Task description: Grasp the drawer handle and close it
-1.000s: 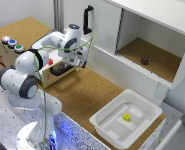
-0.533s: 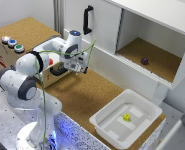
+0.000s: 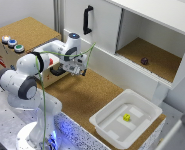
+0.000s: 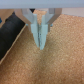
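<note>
The tan box (image 3: 22, 32) with coloured round buttons (image 3: 14, 44) stands at the exterior view's left. Its drawer sticks out toward the cork floor and is mostly hidden behind my arm. The black drawer handle (image 3: 56, 71) shows just below my wrist. My gripper (image 3: 79, 71) hangs beside the handle, on its exterior-view right, well above the cork. In the wrist view the fingers (image 4: 40, 35) are pressed together with nothing between them, and the black handle (image 4: 12, 36) lies off to one side, apart from them.
A big white cabinet (image 3: 107, 30) with a long upright black handle (image 3: 87, 20) stands behind, its open compartment holding a small dark object (image 3: 144, 61). A white plastic tub (image 3: 123, 131) with a small yellow object (image 3: 126, 117) sits at the exterior view's lower right.
My gripper has moved down and slightly forward, from above the drawer to the level of the handle. It stays shut. Nothing else has moved.
</note>
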Tool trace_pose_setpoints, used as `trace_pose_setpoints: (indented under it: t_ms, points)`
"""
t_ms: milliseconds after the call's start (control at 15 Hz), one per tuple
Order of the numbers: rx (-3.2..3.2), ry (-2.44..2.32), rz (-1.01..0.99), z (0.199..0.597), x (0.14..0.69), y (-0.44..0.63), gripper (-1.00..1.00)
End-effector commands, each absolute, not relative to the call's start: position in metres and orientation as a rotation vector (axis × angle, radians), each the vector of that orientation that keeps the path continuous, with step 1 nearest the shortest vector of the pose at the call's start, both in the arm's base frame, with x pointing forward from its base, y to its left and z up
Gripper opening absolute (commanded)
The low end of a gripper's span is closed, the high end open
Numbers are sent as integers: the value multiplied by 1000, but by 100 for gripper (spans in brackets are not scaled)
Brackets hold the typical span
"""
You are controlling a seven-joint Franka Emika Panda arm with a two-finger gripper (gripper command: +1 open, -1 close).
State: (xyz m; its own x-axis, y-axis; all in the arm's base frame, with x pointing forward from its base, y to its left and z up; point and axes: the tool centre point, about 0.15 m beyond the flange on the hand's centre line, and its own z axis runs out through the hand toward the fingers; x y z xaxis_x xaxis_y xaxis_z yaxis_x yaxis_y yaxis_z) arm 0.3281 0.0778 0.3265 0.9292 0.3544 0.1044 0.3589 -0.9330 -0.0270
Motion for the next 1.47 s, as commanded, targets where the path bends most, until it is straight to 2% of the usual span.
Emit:
trace_pose_setpoints:
  t_ms: [0,600,1400]
  points:
    - [-3125,-494,-32,315,346,116,-100]
    - [-3089,-223,-28,314,341,160,-100]
    - [-3115,-314,-10,318,357,261,-100]
